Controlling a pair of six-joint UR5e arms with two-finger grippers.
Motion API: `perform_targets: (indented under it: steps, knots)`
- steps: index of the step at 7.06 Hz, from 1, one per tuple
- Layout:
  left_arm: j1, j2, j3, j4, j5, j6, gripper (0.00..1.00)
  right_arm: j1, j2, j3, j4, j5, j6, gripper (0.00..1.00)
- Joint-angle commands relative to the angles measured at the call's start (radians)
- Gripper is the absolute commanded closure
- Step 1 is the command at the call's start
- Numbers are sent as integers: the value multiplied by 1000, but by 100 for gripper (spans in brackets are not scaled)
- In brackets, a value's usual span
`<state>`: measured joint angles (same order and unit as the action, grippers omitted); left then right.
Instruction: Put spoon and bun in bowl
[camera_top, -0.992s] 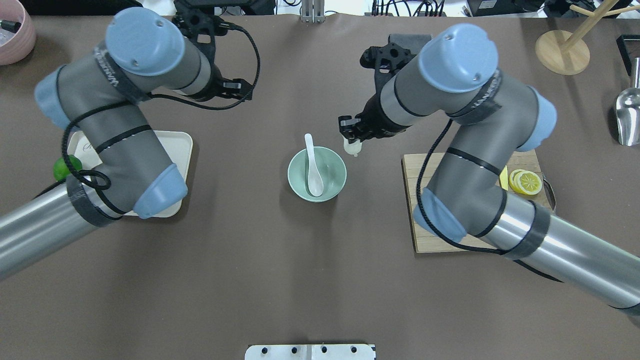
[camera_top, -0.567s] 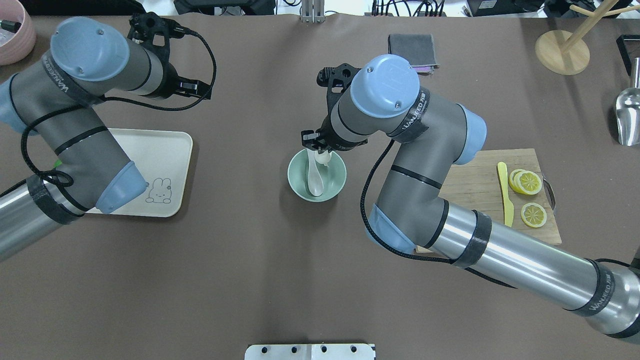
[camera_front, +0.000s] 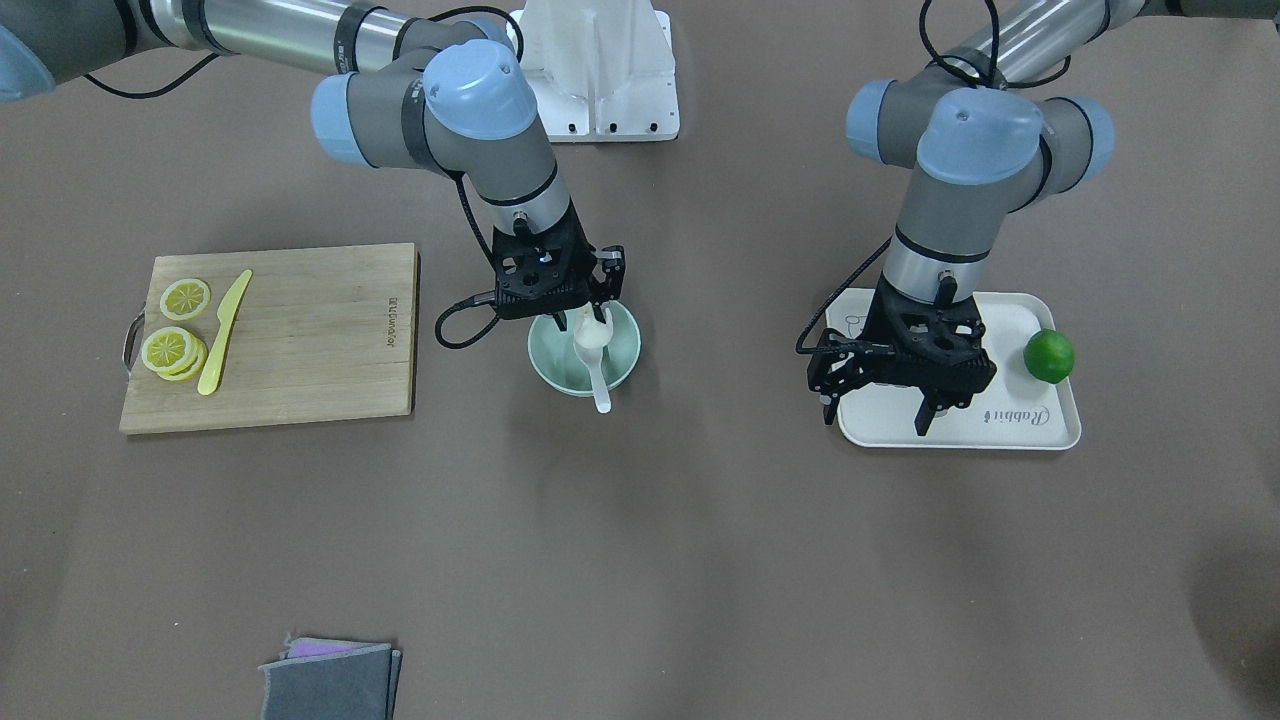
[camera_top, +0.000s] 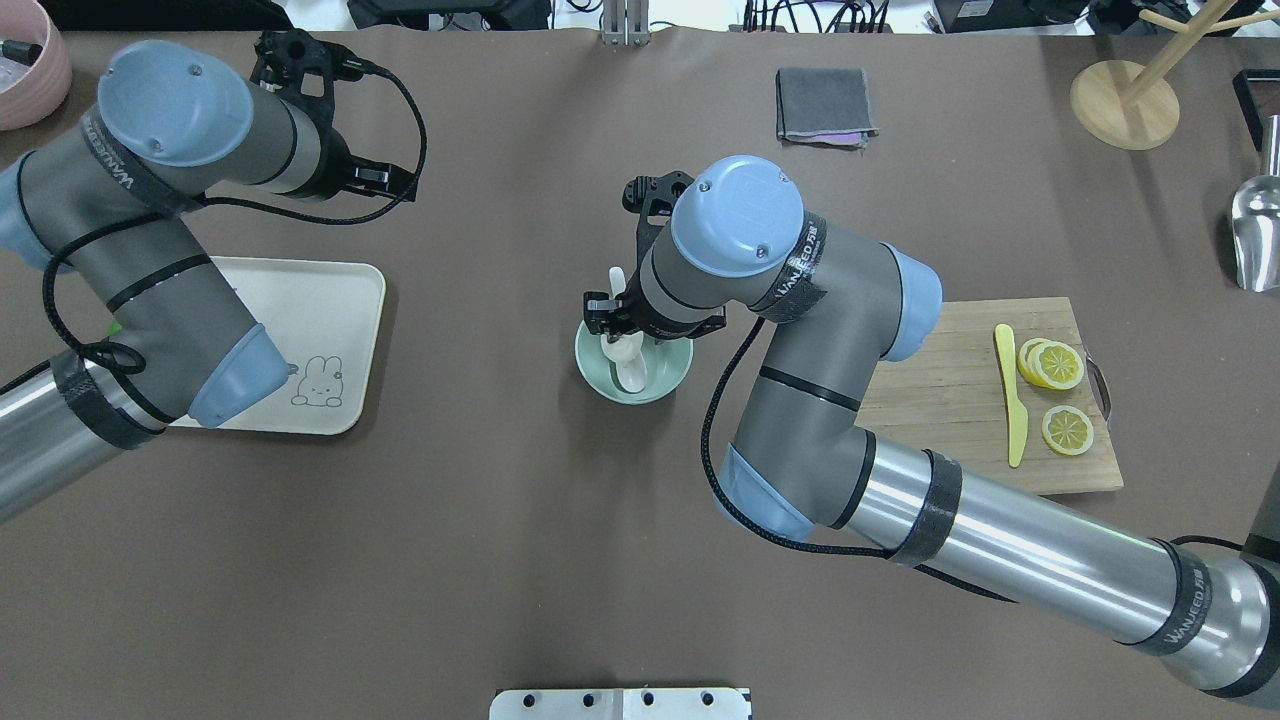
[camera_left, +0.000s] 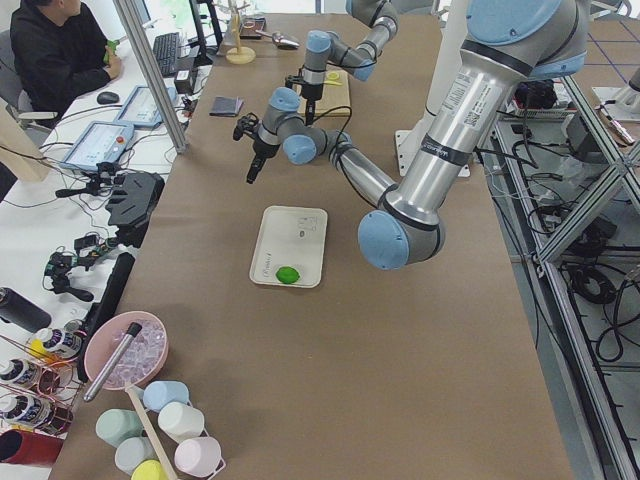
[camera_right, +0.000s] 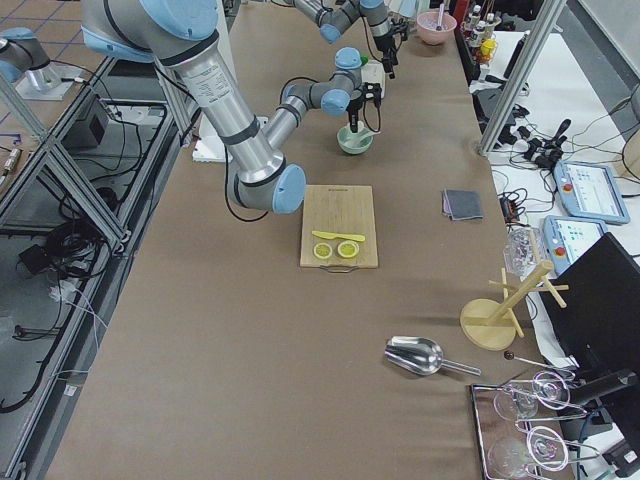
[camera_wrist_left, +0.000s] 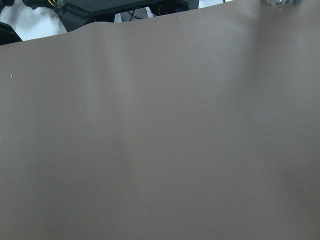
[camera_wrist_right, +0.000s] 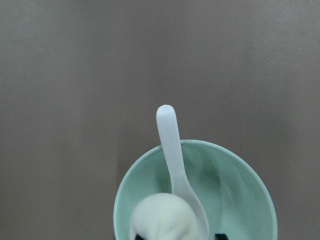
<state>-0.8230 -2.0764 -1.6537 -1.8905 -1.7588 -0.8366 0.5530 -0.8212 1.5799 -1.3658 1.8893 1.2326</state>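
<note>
The right hand (camera_front: 582, 318) hangs over the bowl (camera_front: 553, 368), its black fingers opening to let go of the bun (camera_front: 591, 335), which sits low inside the rim. From the right wrist view the bun (camera_wrist_right: 161, 220) is a soft, matte, off-white dome at the bottom of the picture, touching the spoon (camera_wrist_right: 173, 150). The fingers themselves barely show there.

The spoon is glossy white and smooth, its scoop down in the bowl and its short rounded handle leaning out over the rim. The bowl (camera_wrist_right: 240, 200) is round, pale mint, plain and shiny, and it stands near the middle of the matte brown surface (camera_front: 640, 560).

The left hand (camera_front: 877, 410) hovers just beyond a cream rectangular tray (camera_front: 1000, 432) with rounded corners, its two fingers spread wide and holding nothing. A round green lime (camera_front: 1049, 357) lies on the tray beside it.

Well apart on the other side lies a wooden board (camera_front: 320, 330) with visible grain and a metal handle, bearing lemon slices (camera_front: 185, 298) and a flat yellow knife (camera_front: 225, 332). A folded grey cloth (camera_front: 330, 682) lies at the surface's edge.
</note>
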Motion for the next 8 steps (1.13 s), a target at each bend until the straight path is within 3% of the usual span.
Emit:
perform_targets:
  steps: [1,4,6,8]
  knots:
    - [1,1,24,-59,-1,-1,2,31,17,56,-175,5,-28,0]
    - [1,-2,60,-127,-1,-1,2,128,-28,156,-335,14,-256,0]
    - [-22,4,58,-127,-1,-1,2,192,-361,390,-332,-12,-379,0]
    - [-27,65,31,-128,65,1,2,278,-435,378,-338,-62,-383,0]
